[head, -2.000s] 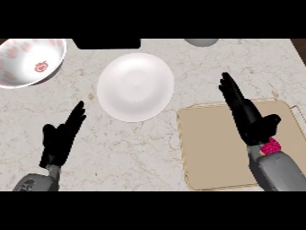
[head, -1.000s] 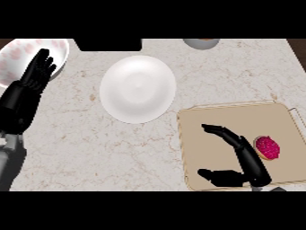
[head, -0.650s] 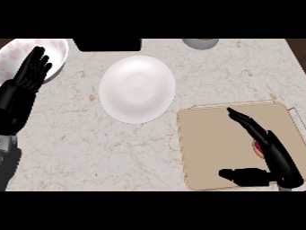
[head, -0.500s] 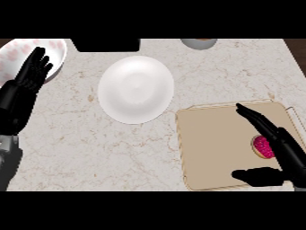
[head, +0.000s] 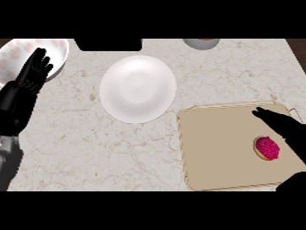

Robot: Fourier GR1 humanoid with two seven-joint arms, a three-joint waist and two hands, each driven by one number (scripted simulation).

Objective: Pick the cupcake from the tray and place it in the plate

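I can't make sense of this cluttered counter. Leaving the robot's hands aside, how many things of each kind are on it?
white plate: 1
patterned bowl: 1
tray: 1
cupcake: 1
black block, cut off at the far edge: 1
grey round dish, cut off there too: 1
Total: 6

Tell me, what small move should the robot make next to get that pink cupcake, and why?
Probably curl the right hand round the cupcake. The cupcake lies on the tray just beside the open palm, between the straight fingers and the thumb, not yet held; the white plate waits up to the left.
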